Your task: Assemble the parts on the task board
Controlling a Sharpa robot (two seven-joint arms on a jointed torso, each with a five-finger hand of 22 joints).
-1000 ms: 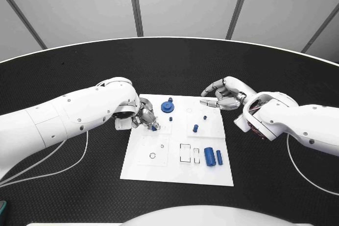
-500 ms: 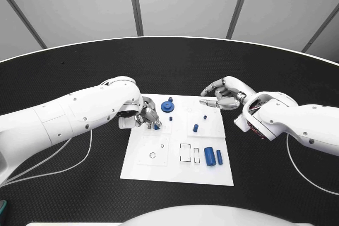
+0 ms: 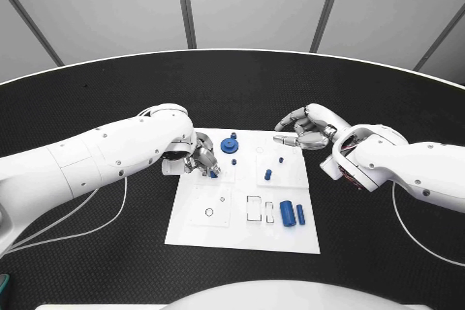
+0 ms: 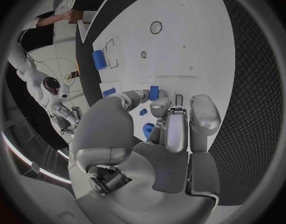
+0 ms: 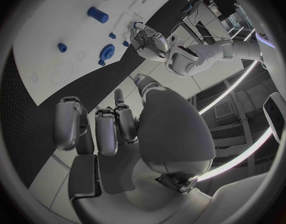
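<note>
Our left hand (image 3: 197,158) sits at the left edge of the task board (image 3: 242,239), a little below the centre of the head view, its fingers curled down around a small blue part (image 3: 212,175) that peeks out beneath them. In the left wrist view the fingertips (image 4: 157,106) close in near small blue pieces, but we cannot tell whether the part is actually pinched or only touched. Our right hand (image 3: 304,134) hovers just off the board's upper right corner with its fingers loosely curled and nothing in them that we can see. We judge the step in hand to be seating that small part into its place on the left side of the board. To do it well we should keep the part upright, lower it straight, and let go only once it sits flush. The board itself serves as the holder: a blue gear-like disc (image 3: 228,146) stands near its top edge, small blue pegs (image 3: 267,175) stand upright around its middle, and a larger blue cylinder (image 3: 287,214) lies beside a slimmer blue bar (image 3: 300,216) at the lower right. Rectangular outlines (image 3: 254,210) and a circular outline (image 3: 208,212) on the lower half appear unfilled.
</note>
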